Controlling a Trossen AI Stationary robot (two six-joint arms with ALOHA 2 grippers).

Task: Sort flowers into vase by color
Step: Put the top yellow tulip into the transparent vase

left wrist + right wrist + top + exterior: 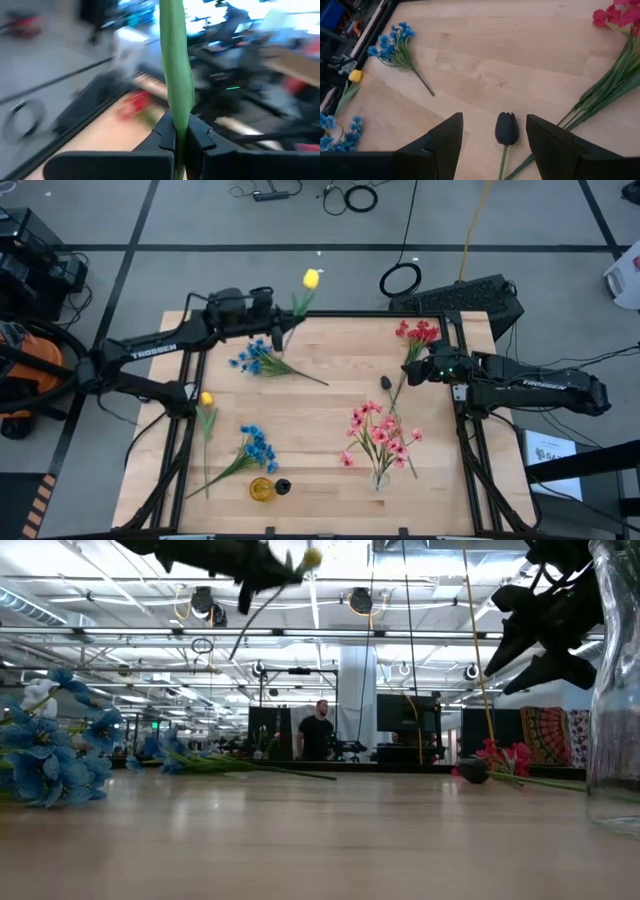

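Left fingers: pressed together on the green stem of the yellow bud flower (310, 278), seen in the left wrist view as a pinch high on the stem (176, 85), which runs straight up out of the jaws.
Left gripper (277, 320): held above the table's far edge, with the yellow bud carried clear of the wood and past that edge.
Stem axis: upright between the fingers, bud end uppermost; a vase can be entered stem-first only if the free lower end is tipped downward.
Right fingers: spread wide, nothing between them touched; the dark tulip (507, 128) lies on the wood in the gap.
Right gripper (428, 370): parked over the right side of the table, beside the red flowers (417, 332).
Vases: a clear vase (381, 476) with the pink flowers (380, 430) near the front edge, a yellow vase (262, 489) to its left, also at the front.
Likely goal: judged to be the yellow vase, well apart from the left gripper across the table's depth.
Nearer arm: the left, already holding the stem.
Obstacles on the way: the blue sprig (256, 358) just below the gripper, a second yellow bud (206, 398) and another blue sprig (256, 445) near the yellow vase.
Open room: bare wood through the table's (330, 395) middle.
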